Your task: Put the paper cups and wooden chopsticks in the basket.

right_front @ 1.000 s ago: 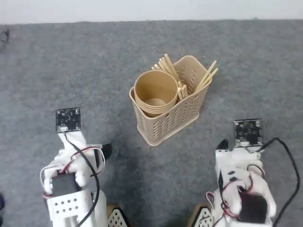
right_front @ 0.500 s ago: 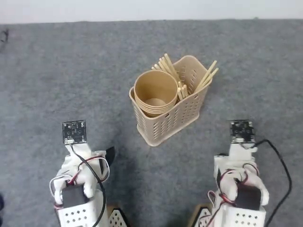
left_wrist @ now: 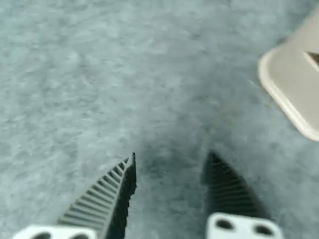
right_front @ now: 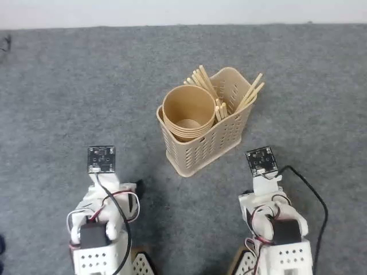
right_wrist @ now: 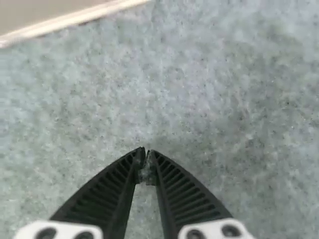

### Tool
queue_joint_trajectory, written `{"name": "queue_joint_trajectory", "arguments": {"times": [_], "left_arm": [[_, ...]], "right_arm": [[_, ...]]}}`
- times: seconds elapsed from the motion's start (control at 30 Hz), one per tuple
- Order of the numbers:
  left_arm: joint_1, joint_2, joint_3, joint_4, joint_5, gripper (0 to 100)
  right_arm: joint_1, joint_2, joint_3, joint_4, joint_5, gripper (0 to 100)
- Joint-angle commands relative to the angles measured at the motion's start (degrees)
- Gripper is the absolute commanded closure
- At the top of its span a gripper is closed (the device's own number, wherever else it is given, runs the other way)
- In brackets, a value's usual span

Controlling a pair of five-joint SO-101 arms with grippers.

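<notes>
The basket (right_front: 206, 146) sits mid-worktop with its long axis on a diagonal, from near left to far right. The paper cups (right_front: 188, 109) are nested in one stack in its near-left end, upright with the mouths up. The wooden chopsticks (right_front: 203, 80) stand on end in the rest of the basket, just behind and to the right of the cups. Most of them lean toward the far left, past the stack's rim. A couple (right_front: 252, 91) slant out over the far-right corner.

Both arms are at the near edge, one to each side of the basket and apart from it. The left arm (right_front: 103, 217) is near left, and its wrist view shows a bottom corner of the basket at the right edge. The left jaws stand open over bare cloth, gripping nothing. The right arm (right_front: 272, 226) is near right, with a black cable (right_front: 312, 195) looping off its side. The right jaws are closed, tip against tip, and empty.

The worktop (right_front: 69, 86) is covered in grey felt-like fabric. A pale strip (right_front: 172, 11) runs along its far edge.
</notes>
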Motion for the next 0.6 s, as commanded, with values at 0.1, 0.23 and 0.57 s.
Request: {"name": "queue_joint_trajectory", "arguments": {"times": [0.1,0.23,0.57], "left_arm": [[-2.02,-0.88,-0.31,-1.23,0.79,97],[-2.20,-0.88,-0.31,-1.23,0.88,97],[-2.11,-0.79,-0.31,-1.23,0.88,99]], "right_arm": [[5.41,-0.57,1.05,-1.10,-0.18,99.1],[9.19,-0.66,1.05,-1.10,-0.26,99.1],[5.85,-0.40,1.05,-1.19,-0.26,99.1]]}}
